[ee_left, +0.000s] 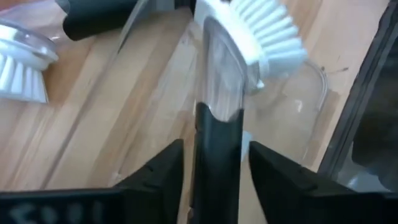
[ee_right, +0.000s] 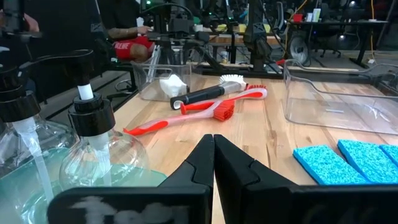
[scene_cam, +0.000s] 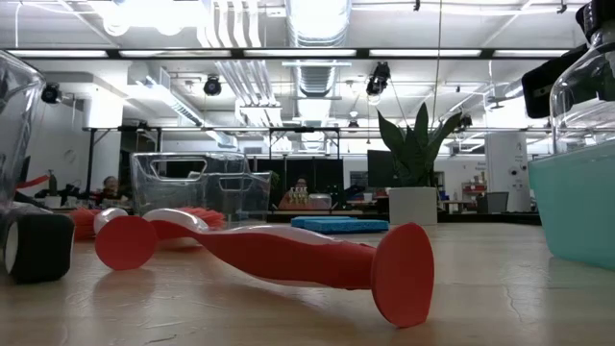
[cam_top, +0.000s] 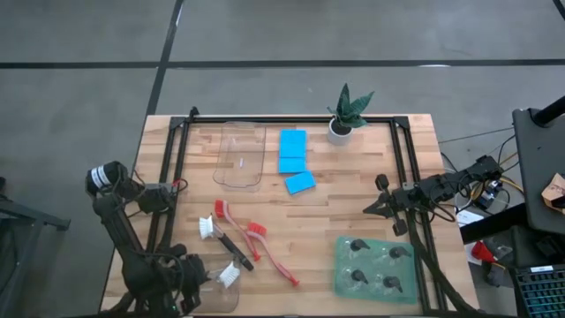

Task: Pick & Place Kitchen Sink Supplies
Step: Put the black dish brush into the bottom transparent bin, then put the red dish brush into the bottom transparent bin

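- Four blue sponges (cam_top: 292, 140), (cam_top: 291, 163), (cam_top: 300, 183), lying near the middle of the table's far half.
- Four dish brushes: two red-handled (cam_top: 228, 220), (cam_top: 269, 250), two black-handled (cam_top: 222, 236), (cam_top: 228, 274).
- Four small clear bottles with black pump tops (cam_top: 358, 246), (cam_top: 395, 253), (cam_top: 357, 276), (cam_top: 389, 283), standing in a two-by-two block.
- One green tray (cam_top: 344, 281) under those four bottles.
- Two clear plastic trays: one at the far side (cam_top: 240, 155), one at the near left corner (cam_top: 212, 296).
- One potted plant (cam_top: 343, 117) by the far edge.
- Two robot arms, each with one gripper: left gripper (ee_left: 211, 155), right gripper (ee_right: 213, 152).
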{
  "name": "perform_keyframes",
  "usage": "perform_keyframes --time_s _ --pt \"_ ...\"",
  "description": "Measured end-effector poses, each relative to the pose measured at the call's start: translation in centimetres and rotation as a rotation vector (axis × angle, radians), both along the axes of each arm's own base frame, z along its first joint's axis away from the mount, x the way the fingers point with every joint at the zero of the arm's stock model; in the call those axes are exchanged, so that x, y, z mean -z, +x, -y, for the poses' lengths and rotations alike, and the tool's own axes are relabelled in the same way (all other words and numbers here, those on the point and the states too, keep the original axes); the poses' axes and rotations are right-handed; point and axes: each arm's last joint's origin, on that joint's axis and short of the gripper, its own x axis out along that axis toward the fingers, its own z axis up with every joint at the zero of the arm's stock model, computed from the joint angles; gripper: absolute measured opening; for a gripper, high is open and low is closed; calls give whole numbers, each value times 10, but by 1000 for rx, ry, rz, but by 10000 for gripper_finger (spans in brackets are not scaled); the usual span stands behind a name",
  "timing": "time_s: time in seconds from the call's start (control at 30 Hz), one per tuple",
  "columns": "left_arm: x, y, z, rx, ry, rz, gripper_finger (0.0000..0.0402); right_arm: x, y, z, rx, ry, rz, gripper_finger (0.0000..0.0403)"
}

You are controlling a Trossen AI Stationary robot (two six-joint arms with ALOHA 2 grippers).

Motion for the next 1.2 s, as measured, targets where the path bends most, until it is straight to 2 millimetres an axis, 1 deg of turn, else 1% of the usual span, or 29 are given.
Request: perform_keyframes --time_s 0.13,0.2,0.3,0.37,0.43,0.57,0.67,0.73,0.83,1.03,1.2 --pt "-6 1 -2 -2 -3 3 213 0 0 0 0 0 0 8" --pt "-11 0 -3 -2 -17 8 222 0 0 0 0 0 0 8" --pt "-22 -1 -7 -6 -40 31 225 0 0 0 0 0 0 8" --pt "-32 0 -11 -11 -44 89 224 0 0 0 0 0 0 8" --pt "-44 3 -16 0 -19 192 222 0 0 0 0 0 1 8" --pt "-69 13 -24 69 111 413 222 0 0 0 0 0 1 8" --pt "-83 27 -29 160 255 519 222 0 0 0 0 0 1 8" --pt "-89 40 -33 214 328 542 222 0 0 0 0 0 1 8" --pt "-93 64 -41 263 377 550 222 0 0 0 0 0 1 8" --pt "-88 107 -58 411 426 510 222 0 0 0 0 0 1 8" --pt "-70 135 -71 525 464 426 222 0 0 0 0 1 1 8"
